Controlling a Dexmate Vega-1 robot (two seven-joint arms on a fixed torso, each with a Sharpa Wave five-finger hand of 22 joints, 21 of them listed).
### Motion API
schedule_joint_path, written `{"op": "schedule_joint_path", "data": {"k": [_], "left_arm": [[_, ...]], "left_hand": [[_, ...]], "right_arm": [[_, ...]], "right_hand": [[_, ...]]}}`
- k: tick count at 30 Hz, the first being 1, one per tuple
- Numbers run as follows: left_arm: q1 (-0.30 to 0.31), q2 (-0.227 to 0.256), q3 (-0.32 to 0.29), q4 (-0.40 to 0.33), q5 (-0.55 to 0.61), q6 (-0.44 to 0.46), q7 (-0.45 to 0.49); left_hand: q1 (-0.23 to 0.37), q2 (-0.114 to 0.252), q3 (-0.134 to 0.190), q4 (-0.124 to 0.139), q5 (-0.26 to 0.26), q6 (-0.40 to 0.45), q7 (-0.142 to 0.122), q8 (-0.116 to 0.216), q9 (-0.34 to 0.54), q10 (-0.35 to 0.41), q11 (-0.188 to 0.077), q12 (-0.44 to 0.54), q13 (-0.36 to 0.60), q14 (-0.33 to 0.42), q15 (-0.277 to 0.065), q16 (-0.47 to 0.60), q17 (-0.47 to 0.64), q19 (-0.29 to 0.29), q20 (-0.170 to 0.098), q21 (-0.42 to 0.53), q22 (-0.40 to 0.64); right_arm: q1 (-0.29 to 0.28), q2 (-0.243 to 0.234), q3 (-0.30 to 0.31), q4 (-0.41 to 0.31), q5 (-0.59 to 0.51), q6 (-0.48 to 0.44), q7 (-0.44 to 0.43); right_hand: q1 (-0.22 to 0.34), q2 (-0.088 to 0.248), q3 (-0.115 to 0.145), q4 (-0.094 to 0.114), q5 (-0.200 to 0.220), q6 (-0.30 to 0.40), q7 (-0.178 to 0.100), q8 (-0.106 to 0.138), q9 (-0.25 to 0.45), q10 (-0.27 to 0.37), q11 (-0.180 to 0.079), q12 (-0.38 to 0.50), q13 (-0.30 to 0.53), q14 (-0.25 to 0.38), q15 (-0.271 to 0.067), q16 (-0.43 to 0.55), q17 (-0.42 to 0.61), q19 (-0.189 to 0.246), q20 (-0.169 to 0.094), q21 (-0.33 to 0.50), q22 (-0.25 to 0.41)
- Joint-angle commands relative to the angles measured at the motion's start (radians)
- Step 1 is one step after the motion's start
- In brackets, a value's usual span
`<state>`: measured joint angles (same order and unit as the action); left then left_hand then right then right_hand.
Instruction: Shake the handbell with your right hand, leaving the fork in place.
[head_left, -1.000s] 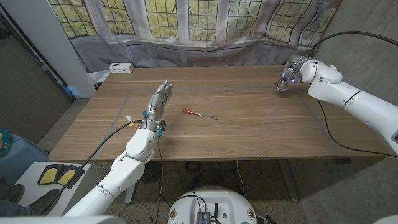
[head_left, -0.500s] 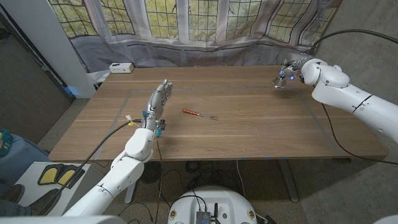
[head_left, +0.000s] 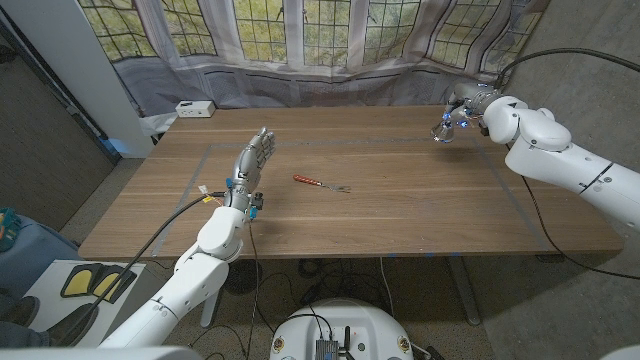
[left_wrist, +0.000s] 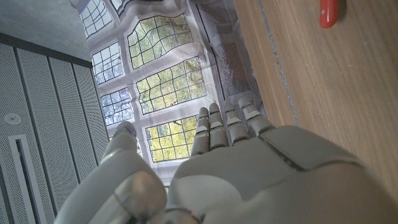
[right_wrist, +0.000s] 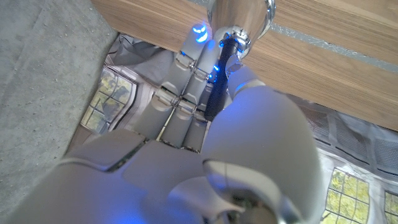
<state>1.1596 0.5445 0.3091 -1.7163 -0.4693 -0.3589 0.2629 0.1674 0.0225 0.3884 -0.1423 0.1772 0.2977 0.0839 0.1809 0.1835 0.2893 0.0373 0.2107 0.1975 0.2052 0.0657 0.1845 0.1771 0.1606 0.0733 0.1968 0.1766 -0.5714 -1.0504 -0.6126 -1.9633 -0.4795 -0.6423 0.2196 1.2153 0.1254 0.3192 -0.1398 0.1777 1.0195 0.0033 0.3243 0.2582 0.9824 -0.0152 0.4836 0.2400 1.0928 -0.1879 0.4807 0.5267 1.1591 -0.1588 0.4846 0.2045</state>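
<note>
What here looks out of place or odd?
Nothing stands out. The right hand holds the bell at the far right of the table; the fork lies flat mid-table.

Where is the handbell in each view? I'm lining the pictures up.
Head view: the handbell is far right, held in the right hand over the table.
Right wrist view: its shiny bell is top centre, beyond the fingers.
Left wrist view: not seen.
Shared landmark: the wooden table.
</note>
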Motion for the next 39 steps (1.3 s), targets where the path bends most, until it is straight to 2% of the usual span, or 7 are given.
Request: {"op": "schedule_joint_path", "data": {"k": [1,7,14,24,29,34,39], "left_arm": [[0.015,0.014,-0.011,-0.008,-0.018,-0.005,-0.019],[0.018,0.019,-0.013,-0.010,-0.024,-0.007,-0.029],[0.025,0.025,-0.014,-0.017,-0.036,-0.008,-0.044],[0.028,0.028,-0.017,-0.018,-0.042,-0.008,-0.049],[0.028,0.028,-0.017,-0.015,-0.046,-0.012,-0.055],[0.029,0.026,-0.016,-0.012,-0.048,-0.017,-0.058],[0.031,0.027,-0.018,-0.010,-0.053,-0.016,-0.059]], "left_hand": [[0.016,0.001,0.005,0.001,-0.002,0.003,0.003,0.004,0.002,0.000,0.001,0.001,0.003,0.003,-0.003,0.003,0.002,0.005,-0.009,0.006,0.004],[0.017,0.001,0.006,0.001,-0.002,0.005,0.003,0.006,0.002,0.002,-0.001,0.002,0.003,0.003,-0.002,0.003,0.002,0.004,-0.009,0.006,0.003],[0.017,0.001,0.006,0.001,-0.002,0.005,0.003,0.007,0.002,0.004,0.000,0.003,0.003,0.004,-0.002,0.003,0.002,0.004,-0.009,0.006,0.003],[0.018,0.001,0.006,0.001,-0.003,0.008,0.003,0.009,0.002,0.004,0.001,0.002,0.002,0.005,-0.002,0.003,0.002,0.004,-0.009,0.005,0.003],[0.018,0.002,0.006,0.001,-0.003,0.010,0.005,0.010,0.002,0.006,0.000,0.003,0.002,0.005,-0.002,0.003,0.002,0.005,-0.009,0.005,0.003],[0.018,0.002,0.006,0.001,-0.003,0.013,0.003,0.011,0.002,0.007,0.001,0.003,0.002,0.006,-0.003,0.003,0.002,0.005,-0.008,0.005,0.003],[0.018,0.002,0.007,0.002,-0.003,0.016,0.004,0.012,0.002,0.008,0.001,0.004,0.002,0.007,-0.003,0.004,0.002,0.005,-0.007,0.005,0.003]], "right_arm": [[-0.096,-0.033,0.084,-0.113,0.051,0.005,-0.026],[-0.140,-0.053,0.115,-0.161,0.068,-0.008,-0.047],[-0.165,-0.080,0.129,-0.206,0.080,-0.034,-0.030],[-0.240,-0.077,0.211,-0.232,0.185,0.024,-0.112],[-0.285,-0.051,0.281,-0.215,0.305,0.130,-0.156],[-0.357,0.016,0.367,-0.163,0.448,0.299,-0.245],[-0.407,0.083,0.409,-0.120,0.532,0.443,-0.321]], "right_hand": [[0.034,0.021,0.000,0.005,0.005,-0.003,-0.002,0.000,0.003,0.023,0.023,0.015,0.091,0.002,-0.011,-0.005,0.003,-0.003,0.002,0.008,0.001],[0.034,0.021,0.000,0.005,0.005,0.000,-0.002,-0.001,0.001,0.028,0.021,0.016,0.092,0.009,-0.010,-0.010,0.003,-0.003,0.001,0.015,0.000],[0.032,0.022,-0.002,0.008,0.005,0.000,-0.003,-0.003,0.001,0.026,0.021,0.014,0.094,0.007,-0.013,-0.015,0.007,-0.009,0.001,0.020,0.000],[0.035,0.022,-0.003,0.007,0.005,0.003,-0.002,-0.004,0.000,0.029,0.022,0.012,0.094,0.014,-0.011,-0.018,0.014,-0.010,0.002,0.029,-0.001],[0.035,0.022,-0.004,0.007,0.005,0.006,-0.003,-0.005,-0.001,0.030,0.022,0.011,0.094,0.015,-0.013,-0.020,0.017,-0.012,0.002,0.034,-0.001],[0.034,0.022,-0.005,0.008,0.005,0.006,0.001,-0.006,-0.001,0.029,0.023,0.008,0.094,0.015,-0.008,-0.027,0.016,-0.014,0.004,0.039,-0.001],[0.037,0.022,-0.003,0.006,0.005,0.006,0.001,-0.007,-0.002,0.030,0.026,0.006,0.091,0.020,-0.007,-0.027,0.017,-0.014,0.003,0.043,-0.002]]}}
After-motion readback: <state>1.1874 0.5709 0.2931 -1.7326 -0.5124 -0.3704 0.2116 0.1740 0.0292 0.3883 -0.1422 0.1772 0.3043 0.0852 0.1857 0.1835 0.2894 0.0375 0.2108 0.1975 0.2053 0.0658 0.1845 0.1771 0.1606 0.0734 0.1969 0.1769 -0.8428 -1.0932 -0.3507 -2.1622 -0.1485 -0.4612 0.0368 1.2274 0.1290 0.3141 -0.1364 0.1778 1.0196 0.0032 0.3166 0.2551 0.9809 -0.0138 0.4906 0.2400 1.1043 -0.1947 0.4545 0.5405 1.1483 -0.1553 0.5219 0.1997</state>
